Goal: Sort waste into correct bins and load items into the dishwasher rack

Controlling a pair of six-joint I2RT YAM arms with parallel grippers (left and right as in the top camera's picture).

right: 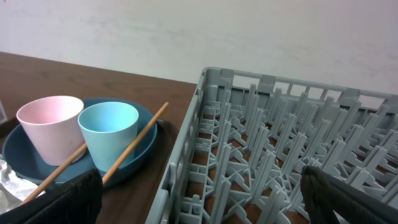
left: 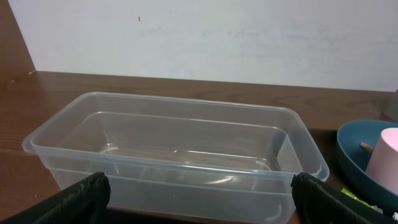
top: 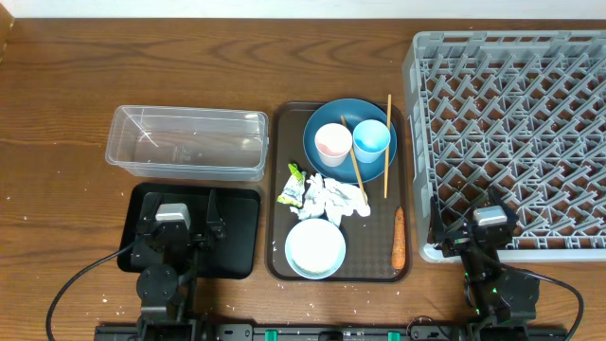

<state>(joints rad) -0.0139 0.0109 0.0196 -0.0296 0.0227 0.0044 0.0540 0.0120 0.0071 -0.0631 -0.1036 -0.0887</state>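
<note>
On the brown tray, a dark-blue plate [top: 325, 167] carries a pink cup [top: 333, 144], a light-blue cup [top: 371, 139] and two chopsticks [top: 387, 142]. Below it lie a crumpled napkin [top: 337, 197], a green-and-white wrapper [top: 294, 187], a carrot [top: 399, 237] and a light-blue bowl [top: 315, 248]. The clear tub [top: 189, 142] is empty, with the black tray [top: 244, 237] in front of it. My left gripper [left: 200, 193] hangs open over the black tray, facing the tub [left: 174, 149]. My right gripper [right: 202, 186] is open over the near-left corner of the grey rack [right: 280, 137].
The brown serving tray [top: 280, 189] sits between the bins and the rack [top: 511, 133]. Both arm bases stand at the table's front edge. Bare wooden tabletop [top: 57, 170] lies left of the tub and behind it.
</note>
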